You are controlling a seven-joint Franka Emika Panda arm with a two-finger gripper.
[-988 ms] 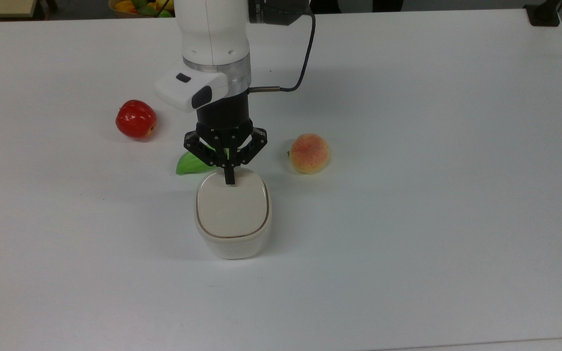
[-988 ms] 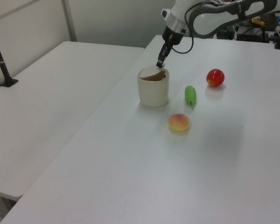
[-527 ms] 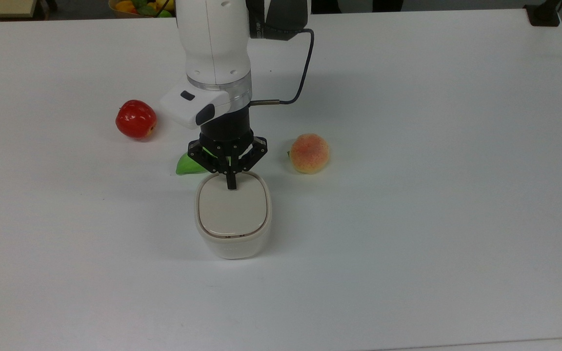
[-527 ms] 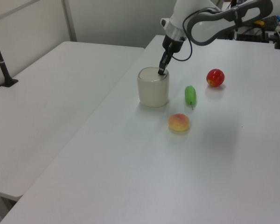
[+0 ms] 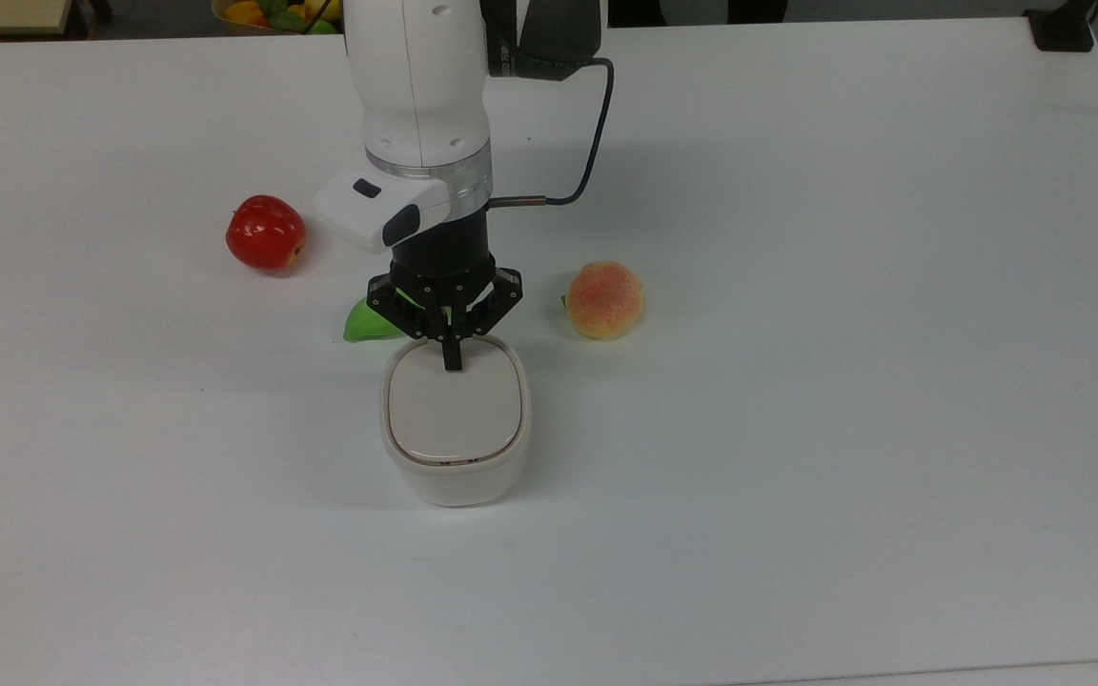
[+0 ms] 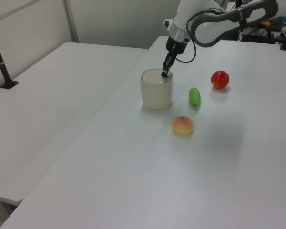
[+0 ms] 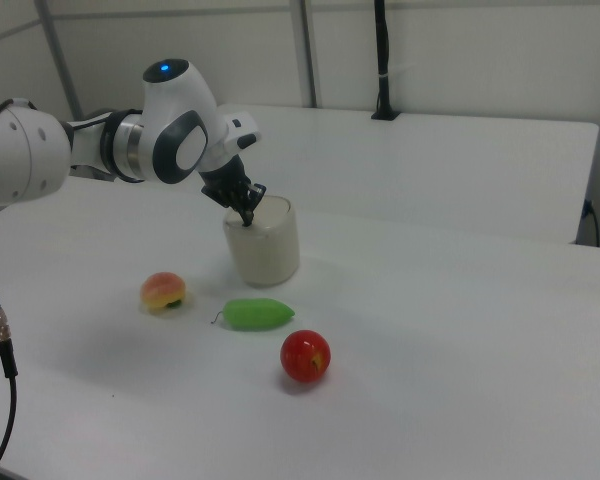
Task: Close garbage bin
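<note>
The garbage bin [image 5: 455, 429] stands on the counter [image 5: 797, 381] with its lid flat — the gripper [image 5: 452, 360], fingers together, presses the lid's edge nearest the arm

A glossy white arm [image 5: 420, 86] with a silver ring, dark cable [image 5: 597, 124] and black gripper [image 5: 452, 360].

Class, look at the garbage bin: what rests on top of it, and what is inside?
The tool presses its tip on the beige lid of the garbage bin. The lid lies flat, hiding whatever is inside.
</note>
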